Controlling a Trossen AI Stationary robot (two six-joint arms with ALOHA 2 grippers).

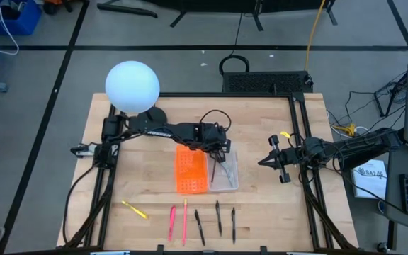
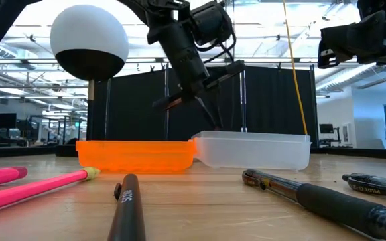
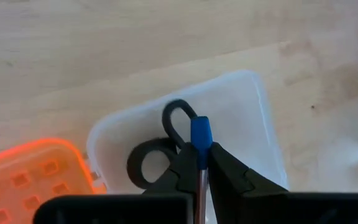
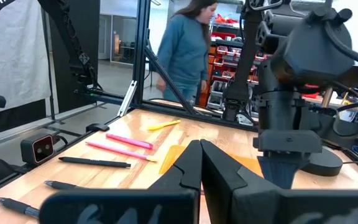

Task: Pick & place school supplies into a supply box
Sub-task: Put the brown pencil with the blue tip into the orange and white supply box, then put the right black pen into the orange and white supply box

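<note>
Looking down, we see a wooden bench [image 1: 147, 170] on grey floor; left fingers [image 3: 185, 180] pinch a blue-capped pen [image 3: 200, 140] over the clear case [image 1: 227, 173]; right fingers [image 4: 216, 168] pressed together, empty.

High view looks straight down on the whole table [image 1: 261, 120]. Low view faces level across it, close to the supply box [image 2: 193, 152]. Left wrist view, very near, shares that box.

Orange perforated box half [image 1: 190, 170], black scissors [image 3: 160, 155]
</note>
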